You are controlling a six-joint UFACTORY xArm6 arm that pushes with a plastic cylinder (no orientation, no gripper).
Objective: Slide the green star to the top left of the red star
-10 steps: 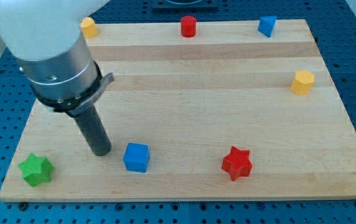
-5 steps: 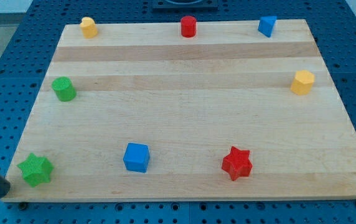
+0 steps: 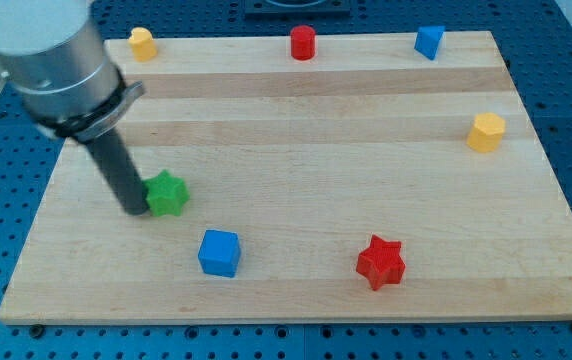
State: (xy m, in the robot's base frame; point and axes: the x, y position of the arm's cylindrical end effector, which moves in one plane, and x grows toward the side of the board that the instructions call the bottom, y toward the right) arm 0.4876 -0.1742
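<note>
The green star (image 3: 168,194) lies on the wooden board (image 3: 296,110) left of the middle. My tip (image 3: 133,210) touches the star's left side. The red star (image 3: 381,262) lies near the view's bottom, right of centre, far from the green star. The green star is to the upper left of the red star, with a blue cube (image 3: 219,252) between them and lower.
A yellow block (image 3: 142,43), a red cylinder (image 3: 303,42) and a blue block (image 3: 428,41) stand along the view's top edge. A yellow hexagonal block (image 3: 486,132) is at the right. The arm's body hides the board's upper left area.
The green star has moved from the bottom left corner up and right to left of the middle. My tip has come from the bottom left edge with it. The green cylinder no longer shows.
</note>
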